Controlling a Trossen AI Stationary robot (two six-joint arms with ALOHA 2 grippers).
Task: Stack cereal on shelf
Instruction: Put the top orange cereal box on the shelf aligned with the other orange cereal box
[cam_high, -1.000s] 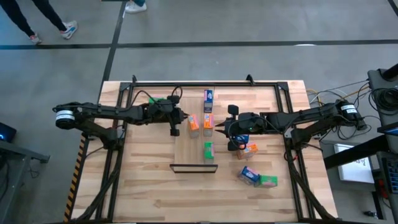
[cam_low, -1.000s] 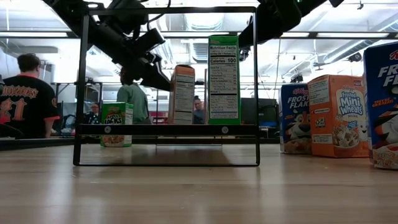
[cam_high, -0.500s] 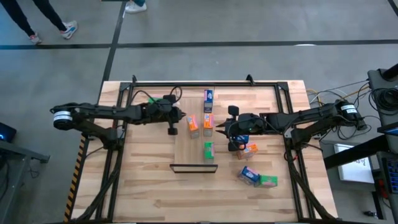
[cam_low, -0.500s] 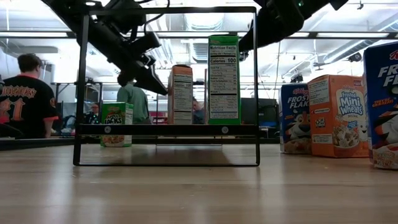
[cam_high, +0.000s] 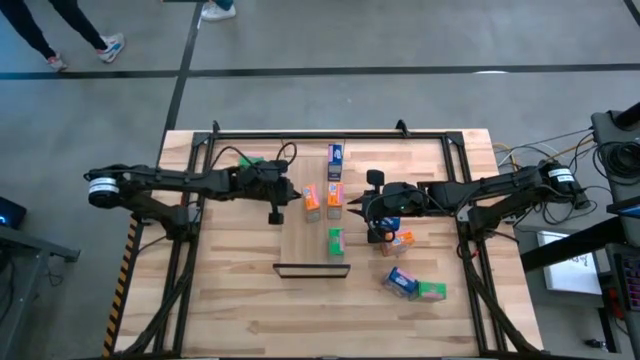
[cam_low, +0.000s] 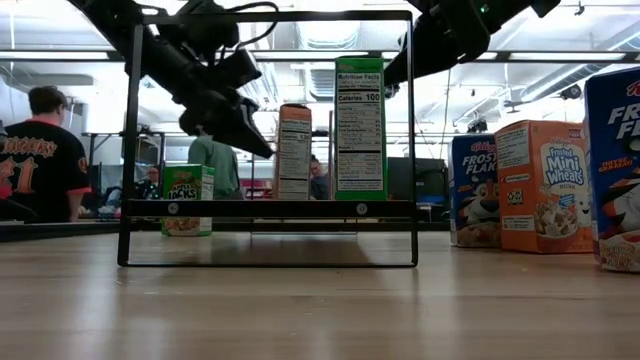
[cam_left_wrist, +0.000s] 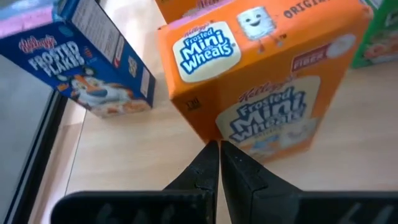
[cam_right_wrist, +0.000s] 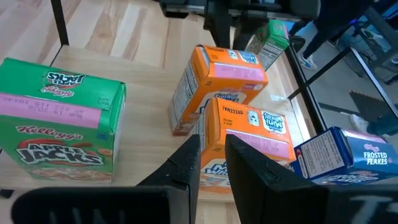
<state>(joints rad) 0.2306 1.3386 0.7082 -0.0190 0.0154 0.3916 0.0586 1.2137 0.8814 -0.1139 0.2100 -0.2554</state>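
The shelf (cam_high: 300, 245) is a light panel with a dark lip (cam_high: 312, 270) at its near end. Two orange boxes (cam_high: 311, 198) (cam_high: 334, 192) and a green box (cam_high: 335, 240) stand upright on it. A blue box (cam_high: 336, 154) stands on it at its far end. My left gripper (cam_high: 276, 209) is shut, its tips (cam_left_wrist: 219, 148) just left of the nearer orange box (cam_left_wrist: 267, 93), with a strip of shelf between them in the high view. My right gripper (cam_high: 358, 207) is open, its fingers (cam_right_wrist: 186, 163) just right of the other orange box (cam_right_wrist: 245, 137), touching nothing.
A green box (cam_high: 250, 160) lies under my left arm. A blue box (cam_high: 388, 225) and an orange box (cam_high: 401, 241) lie under my right arm. A blue box (cam_high: 400, 283) and a green box (cam_high: 431, 291) are at the near right. A dark frame (cam_high: 330, 135) rims the table.
My left gripper has moved only slightly, still beside the orange box, staying shut. The boxes have not moved.
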